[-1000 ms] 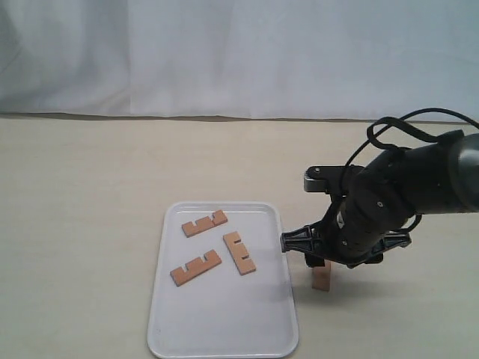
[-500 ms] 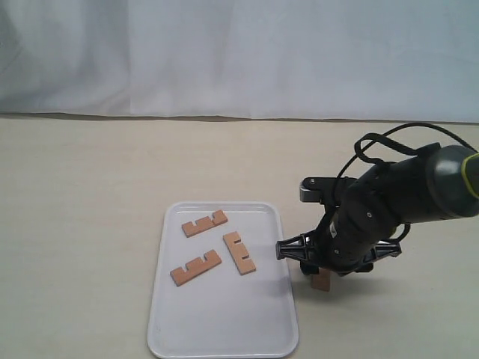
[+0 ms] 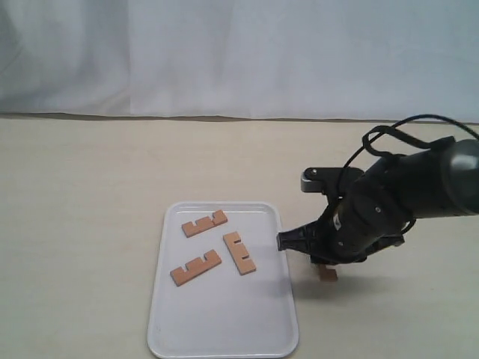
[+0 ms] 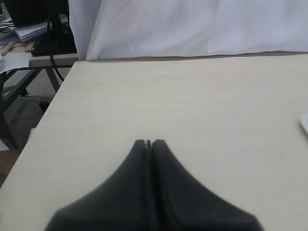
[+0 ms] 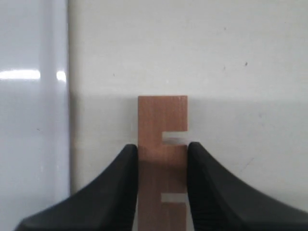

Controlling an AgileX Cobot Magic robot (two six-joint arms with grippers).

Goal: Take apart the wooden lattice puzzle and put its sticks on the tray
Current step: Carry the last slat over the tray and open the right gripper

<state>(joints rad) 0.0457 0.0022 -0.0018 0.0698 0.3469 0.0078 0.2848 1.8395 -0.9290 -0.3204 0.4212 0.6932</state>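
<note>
The right wrist view shows what the exterior view mostly hides. The right gripper [image 5: 162,153] has its two black fingers [image 5: 126,166] pressed against the long edges of a notched wooden stick [image 5: 162,122]. The stick has two square notches on one edge and hangs over the table [image 5: 240,57], just beside the rim of the white tray [image 5: 29,125]. In the exterior view the arm's dark bulk covers that grip; only the stick's lower end peeks out, and whether it touches the table cannot be told. Only the exterior view shows three more sticks lying flat and apart on the tray: a far one [image 3: 204,223], a near one [image 3: 195,267] and a right-hand one [image 3: 239,253]. The left gripper [image 4: 149,143], seen only by its own camera, has its tips pressed together on nothing, above bare tabletop
</note>
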